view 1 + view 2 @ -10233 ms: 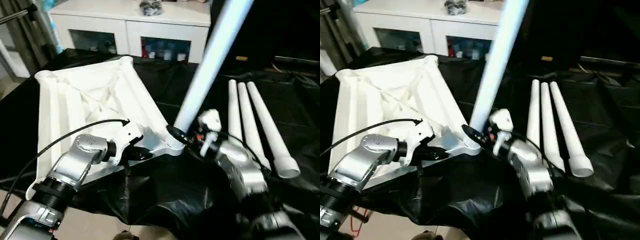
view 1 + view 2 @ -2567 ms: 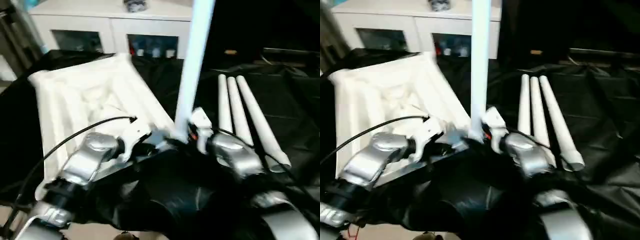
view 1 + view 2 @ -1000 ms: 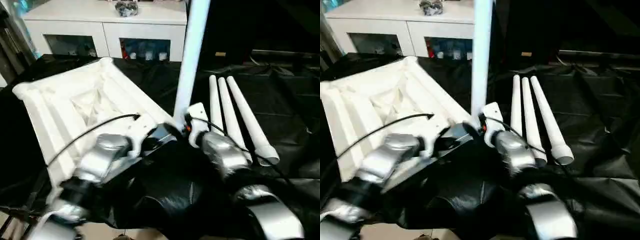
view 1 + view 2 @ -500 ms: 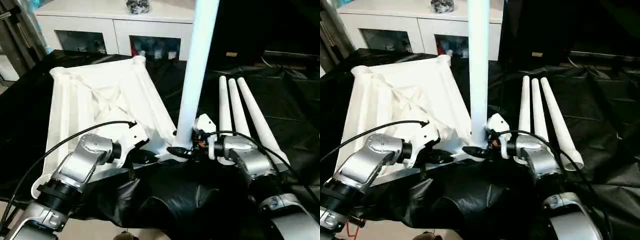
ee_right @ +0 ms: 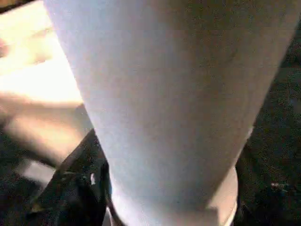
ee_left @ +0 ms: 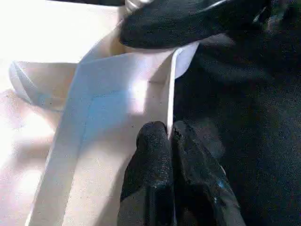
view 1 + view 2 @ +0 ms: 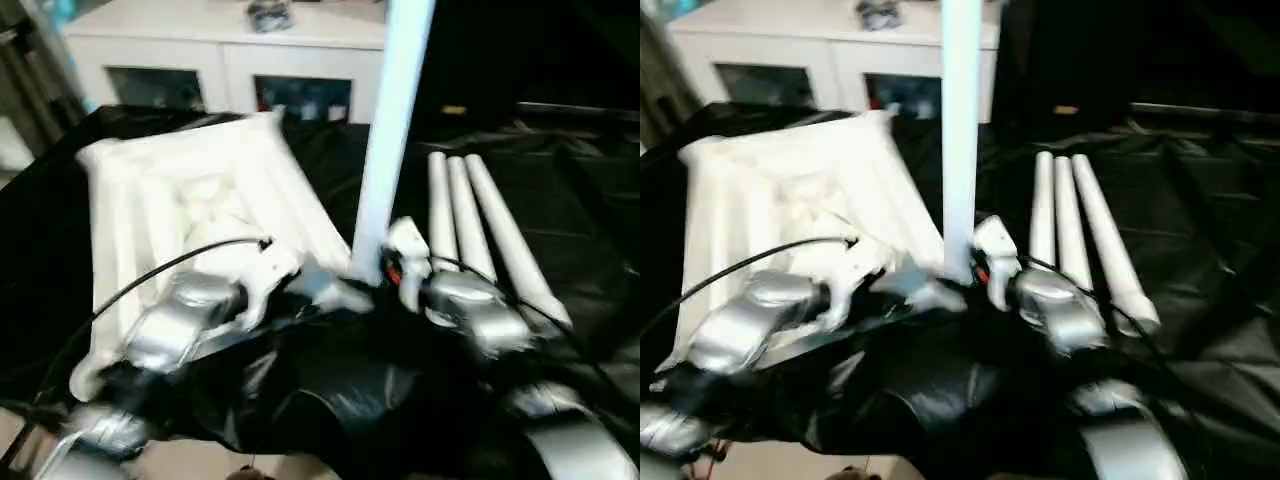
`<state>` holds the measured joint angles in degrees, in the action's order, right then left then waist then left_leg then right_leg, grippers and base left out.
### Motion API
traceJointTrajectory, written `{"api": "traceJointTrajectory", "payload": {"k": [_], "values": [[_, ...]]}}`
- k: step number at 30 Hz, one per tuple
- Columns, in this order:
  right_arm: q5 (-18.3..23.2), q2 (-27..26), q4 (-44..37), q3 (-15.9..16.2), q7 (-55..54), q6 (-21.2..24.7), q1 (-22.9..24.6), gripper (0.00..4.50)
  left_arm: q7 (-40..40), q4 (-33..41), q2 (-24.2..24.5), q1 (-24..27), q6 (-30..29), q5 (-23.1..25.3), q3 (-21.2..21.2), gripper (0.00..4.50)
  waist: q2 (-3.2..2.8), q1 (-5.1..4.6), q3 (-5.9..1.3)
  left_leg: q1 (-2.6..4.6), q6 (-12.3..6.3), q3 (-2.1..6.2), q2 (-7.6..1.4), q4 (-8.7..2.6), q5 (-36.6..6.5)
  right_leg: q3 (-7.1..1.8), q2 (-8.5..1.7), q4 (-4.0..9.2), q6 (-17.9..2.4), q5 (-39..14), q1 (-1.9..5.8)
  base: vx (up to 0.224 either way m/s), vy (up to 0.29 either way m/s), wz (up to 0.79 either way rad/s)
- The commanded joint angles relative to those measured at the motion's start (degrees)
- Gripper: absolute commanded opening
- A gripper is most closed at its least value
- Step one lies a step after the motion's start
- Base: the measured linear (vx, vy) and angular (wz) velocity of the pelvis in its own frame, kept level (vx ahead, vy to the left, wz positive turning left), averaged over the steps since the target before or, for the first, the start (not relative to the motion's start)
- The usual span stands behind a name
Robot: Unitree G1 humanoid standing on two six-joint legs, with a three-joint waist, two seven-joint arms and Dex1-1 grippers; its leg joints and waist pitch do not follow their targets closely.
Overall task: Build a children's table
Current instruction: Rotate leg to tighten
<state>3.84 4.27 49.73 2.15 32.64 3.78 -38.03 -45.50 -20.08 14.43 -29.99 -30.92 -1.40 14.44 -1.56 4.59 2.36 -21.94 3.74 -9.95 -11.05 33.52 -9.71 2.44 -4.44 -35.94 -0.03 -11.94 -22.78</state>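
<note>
Both grippers work at the near corner of the children's table. Its square top (image 7: 190,200) lies upside down, ribbed underside up, on the black-draped work table (image 7: 560,170), and the right gripper (image 7: 372,275) is clamped low around a standing leg (image 7: 392,120) just above the corner socket, black fingers (image 5: 75,183) wrapping the tube's base where it meets the socket collar. The left gripper (image 6: 168,136) is pinched shut on the thin rim of the top beside that corner, pinning the slab.

Hollow white plastic, the parts are probably light and fairly stiff, but smooth, so the fingers could slip round the tube if it is twisted hard. A grip low on the leg, near the socket, looks soundest, since holding higher would give the long tube leverage to tilt and bind. The thin edge under the left fingers likely flexes a little, so a hold nearer the thicker corner would brace better.

Three more legs (image 7: 480,235) lie side by side on the cloth to the robot's right, just beyond the right forearm, their wider ends toward the robot. Behind the work table stands a white cabinet (image 7: 230,50) with glass doors
</note>
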Motion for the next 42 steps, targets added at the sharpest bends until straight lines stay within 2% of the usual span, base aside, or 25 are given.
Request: {"api": "traceJointTrajectory", "payload": {"k": [1,4,6,7,9,10,13,14,17,18,23,28,30,31,33,37,38,42], "values": [[-1.0,-4.1,5.0,2.0,-5.6,4.1,0.6,2.75,6.9,-1.4,-2.5,-2.8,-0.3,0.3,-2.4,0.0,0.23,-0.01,-2.92,1.19,1.54,0.65,-1.67,-4.48,-16.3,-2.08,-3.6,5.4,-11.4,-16.4,2.08,0.0,0.0,0.0],[-1.5,-6.5,7.4,1.9,-10.0,4.1,-0.5,2.75,8.9,-2.0,-4.6,-3.7,-0.7,0.0,-2.7,0.0,0.23,0.04,-3.11,0.97,1.03,0.59,-1.62,-4.39,-15.5,-2.05,-3.5,5.29,-10.9,-14.2,2.08,0.0,0.0,0.0],[-2.3,-8.1,8.1,2.6,-9.2,2.7,-1.0,2.75,7.9,-1.3,-5.5,-3.6,-0.4,0.2,-1.8,0.0,0.2,0.01,-3.12,0.91,0.68,0.53,-1.6,-4.36,-15.0,-2.0,-3.37,5.23,-10.9,-12.7,2.03,0.0,0.0,0.0],[-2.2,-8.3,7.9,2.6,-8.0,2.0,-1.0,3.31,6.7,-0.6,-5.2,-3.2,-0.5,0.2,-1.1,0.0,0.24,0.02,-3.14,0.78,0.41,0.52,-1.59,-4.33,-14.8,-2.0,-3.39,5.17,-10.9,-12.1,2.11,0.0,0.0,0.0],[-1.9,-8.5,7.7,2.4,-6.6,1.6,-1.1,3.31,5.5,0.1,-4.8,-2.7,-0.5,0.3,-0.3,0.0,0.19,0.01,-3.15,0.7,0.1,0.54,-1.61,-4.35,-14.5,-1.97,-3.38,5.09,-11.0,-11.2,2.19,0.0,0.0,0.0],[-1.6,-8.5,7.7,2.1,-6.0,1.6,-1.2,3.48,5.1,0.3,-4.6,-2.5,-0.4,0.3,0.0,0.0,0.43,-0.04,-3.17,0.57,-0.17,0.58,-1.62,-4.38,-14.2,-1.92,-3.39,4.98,-11.1,-10.9,2.35,0.0,0.0,0.0],[-0.9,-7.8,7.0,2.0,-2.7,-0.1,-1.6,3.64,1.8,1.9,-2.6,-1.2,0.3,-0.2,1.6,0.0,0.36,-0.31,-3.14,0.58,-0.35,0.62,-1.68,-4.45,-14.6,-1.92,-3.43,5.02,-11.4,-10.8,2.34,0.0,0.0,0.0],[-1.0,-7.5,6.8,2.4,-2.0,-0.9,-1.7,3.83,0.9,2.3,-2.1,-0.9,0.6,-0.4,1.9,0.0,0.3,-0.66,-3.18,0.53,-0.58,0.66,-1.72,-4.48,-14.6,-1.88,-3.39,4.89,-11.8,-10.0,2.36,0.0,0.0,0.0],[-1.7,-3.8,2.8,6.2,8.3,-4.0,0.0,3.83,-5.0,5.1,1.5,0.8,0.7,-1.6,3.3,0.0,0.19,-0.93,-3.26,0.34,-1.46,0.58,-1.7,-4.24,-13.6,-1.82,-3.32,4.69,-12.6,-7.2,2.56,0.0,0.0,0.0],[-1.5,-3.2,2.0,6.6,10.4,-4.5,0.4,3.83,-5.6,5.5,2.1,1.0,0.0,-1.7,3.5,0.0,0.16,-0.91,-3.31,0.55,-1.94,0.52,-1.8,-4.17,-13.0,-1.86,-3.26,4.57,-13.2,-5.6,2.49,0.0,0.0,0.0],[-1.1,0.6,-1.5,8.0,18.6,-4.0,1.7,3.83,-10.4,6.9,5.1,1.9,1.4,-1.9,4.4,0.0,0.1,-0.7,-3.36,0.67,-2.78,0.42,-1.86,-4.07,-11.7,-1.8,-3.15,4.3,-14.7,-3.0,2.62,0.0,0.0,0.0],[0.0,4.7,-4.5,8.4,27.4,-4.1,3.3,3.83,-16.3,8.7,9.2,2.7,1.5,-3.0,5.5,0.0,0.06,0.19,-3.49,0.86,-3.74,0.29,-1.98,-3.86,-10.1,-1.68,-3.13,3.96,-15.5,-0.4,2.69,0.0,0.0,0.0],[0.7,6.0,-5.9,8.7,30.4,-4.0,4.0,3.59,-18.5,9.9,10.6,3.2,1.0,-3.5,5.9,0.0,0.08,0.64,-3.5,0.89,-4.1,0.21,-2.07,-3.78,-9.6,-1.66,-3.11,3.86,-15.8,0.2,2.64,0.0,0.0,0.0],[1.0,6.4,-6.4,8.7,31.3,-3.5,4.2,3.59,-19.3,10.3,11.2,3.4,1.1,-3.5,6.1,0.0,-0.09,0.72,-3.48,0.94,-4.0,0.23,-2.08,-3.81,-9.6,-1.66,-3.14,3.84,-15.8,0.1,2.58,0.0,0.0,0.0],[1.3,6.8,-6.9,8.6,32.3,-2.8,4.5,3.51,-19.8,10.6,11.6,3.6,1.1,-3.5,6.0,0.0,0.02,0.8,-3.43,0.92,-3.68,0.23,-2.05,-3.88,-10.0,-1.68,-3.17,3.95,-15.7,-0.8,2.65,0.0,0.0,0.0],[1.7,7.1,-8.0,8.5,34.0,-1.9,5.1,3.11,-20.8,11.0,12.4,3.9,1.0,-4.0,5.8,0.0,0.02,0.85,-3.38,1.03,-2.39,0.3,-2.04,-4.05,-12.0,-1.75,-3.24,4.15,-15.3,-3.7,2.57,0.0,0.0,0.0],[1.9,7.1,-8.4,8.5,34.5,-1.5,5.3,2.95,-21.0,11.2,12.5,4.0,0.9,-4.2,5.8,0.0,0.08,0.83,-3.34,0.96,-2.35,0.29,-2.0,-4.06,-12.0,-1.76,-3.21,4.17,-15.2,-3.8,2.59,0.0,0.0,0.0],[2.1,6.4,-8.7,8.6,33.5,-0.7,5.6,2.82,-19.6,11.0,11.7,4.0,0.6,-4.4,4.9,0.0,0.19,0.81,-3.46,0.95,-2.63,0.29,-1.96,-3.96,-10.6,-1.73,-3.18,4.05,-15.2,-2.4,2.61,0.0,0.0,0.0]]}}
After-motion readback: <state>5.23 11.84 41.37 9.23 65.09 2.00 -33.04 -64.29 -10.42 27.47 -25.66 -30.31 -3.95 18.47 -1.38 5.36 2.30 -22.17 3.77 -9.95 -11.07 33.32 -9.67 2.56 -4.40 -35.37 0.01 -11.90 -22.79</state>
